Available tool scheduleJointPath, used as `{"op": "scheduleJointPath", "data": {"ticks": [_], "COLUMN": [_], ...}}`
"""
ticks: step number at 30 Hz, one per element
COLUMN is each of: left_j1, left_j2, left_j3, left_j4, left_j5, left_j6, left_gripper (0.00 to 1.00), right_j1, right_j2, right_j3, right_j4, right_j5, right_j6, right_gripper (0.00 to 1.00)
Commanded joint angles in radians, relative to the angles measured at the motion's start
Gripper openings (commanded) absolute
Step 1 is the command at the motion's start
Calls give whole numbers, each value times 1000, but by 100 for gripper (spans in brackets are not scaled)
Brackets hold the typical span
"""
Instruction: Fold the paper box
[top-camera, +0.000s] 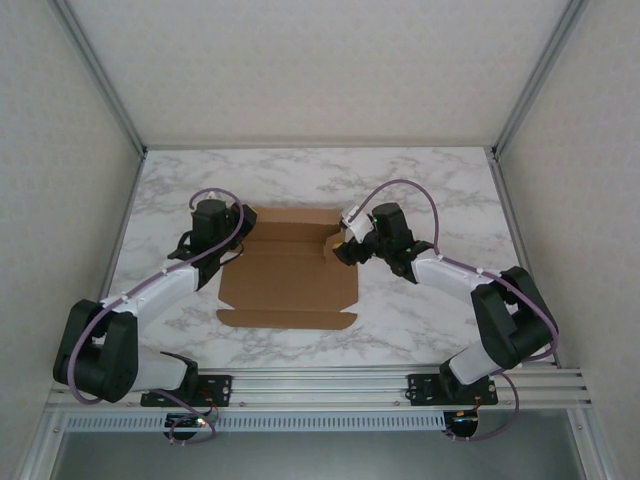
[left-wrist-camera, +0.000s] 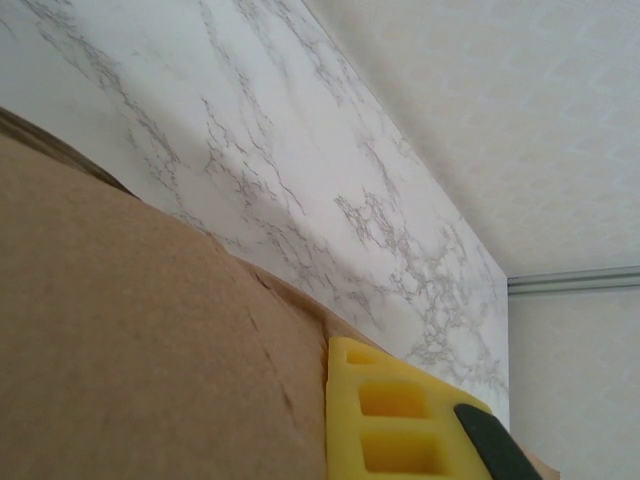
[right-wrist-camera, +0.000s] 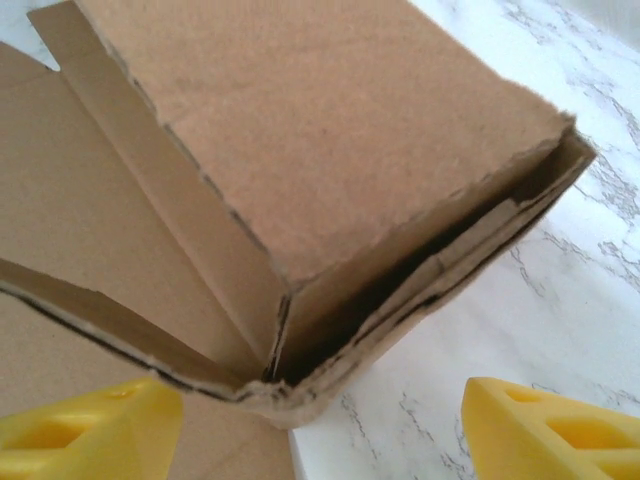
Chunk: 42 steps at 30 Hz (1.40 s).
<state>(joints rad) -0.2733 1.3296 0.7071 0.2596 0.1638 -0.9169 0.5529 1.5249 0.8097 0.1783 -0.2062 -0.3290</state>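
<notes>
Paper box (top-camera: 290, 285) partly folded, left pincer (top-camera: 240, 238) pressed together, right pincer (right-wrist-camera: 315, 405) spread at its corner.

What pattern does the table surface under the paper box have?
White marble with grey veins; the top external view shows the table best.

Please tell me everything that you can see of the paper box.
The plain brown cardboard paper box lies mostly flat on the white marble-patterned table, die-cut with creases, flaps and near-edge tabs. A flap at its far right corner stands folded up, before the open right gripper. The left gripper is at its left edge.
</notes>
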Motion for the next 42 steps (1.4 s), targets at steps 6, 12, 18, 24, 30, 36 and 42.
{"op": "scheduleJointPath", "data": {"ticks": [6,12,18,24,30,36,42], "left_j1": [-4,-3,-4,-4,-4,-13,-16], "left_j2": [-17,-24,-30,-40,-65,-76,-66], "left_j3": [-26,-30,-28,-32,-58,-78,-74], "left_j4": [-71,-71,-75,-73,-56,-41,-42], "left_j5": [9,9,3,-7,-26,-39,-47], "left_j6": [22,19,6,-12,-51,-96,-126], "left_gripper": [0,0,0,0,0,0,0], "right_j1": [23,68,90,97,113,143,162], "right_j2": [77,108,125,137,168,214,251], "right_j3": [77,98,97,96,124,179,234], "right_j4": [28,15,9,7,-2,-44,-95], "right_j5": [103,241,348,427,514,624,731], "right_j6": [29,11,34,74,130,178,222], "right_gripper": [71,60,43,39,38,28,23]}}
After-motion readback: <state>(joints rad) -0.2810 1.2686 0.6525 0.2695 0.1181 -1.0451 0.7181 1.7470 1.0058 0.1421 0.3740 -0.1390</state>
